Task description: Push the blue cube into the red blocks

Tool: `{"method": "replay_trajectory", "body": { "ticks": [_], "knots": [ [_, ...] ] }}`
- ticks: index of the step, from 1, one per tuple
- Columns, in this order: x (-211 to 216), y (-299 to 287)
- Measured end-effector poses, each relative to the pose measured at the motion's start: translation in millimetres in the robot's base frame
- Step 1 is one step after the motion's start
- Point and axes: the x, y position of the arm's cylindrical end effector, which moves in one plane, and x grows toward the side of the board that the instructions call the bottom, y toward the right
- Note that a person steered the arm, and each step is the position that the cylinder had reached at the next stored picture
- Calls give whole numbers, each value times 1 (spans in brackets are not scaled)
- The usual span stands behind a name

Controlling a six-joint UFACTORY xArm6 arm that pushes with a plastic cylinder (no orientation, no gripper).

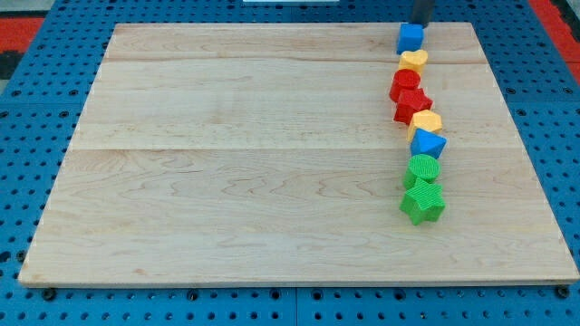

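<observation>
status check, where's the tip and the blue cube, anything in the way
My tip just above the blue cube at the view's top. Yellow block sits between the cube and the red blocks. Cube just short of yellow, not touching red.

Single camera view, raised and looking down at a slant across the wooden bench (227,163), near edge along the view's bottom, whole board framed from moderate range, blue pegboard (27,136) bordering it, no second view.
</observation>
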Motion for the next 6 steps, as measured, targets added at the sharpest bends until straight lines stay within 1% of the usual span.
{"method": "replay_trajectory", "body": {
  "ticks": [1,2,3,4,5,6],
  "knots": [
    [60,-8],
    [104,-24],
    [121,-35],
    [88,-35],
    [93,21],
    [127,16]
  ]
}}
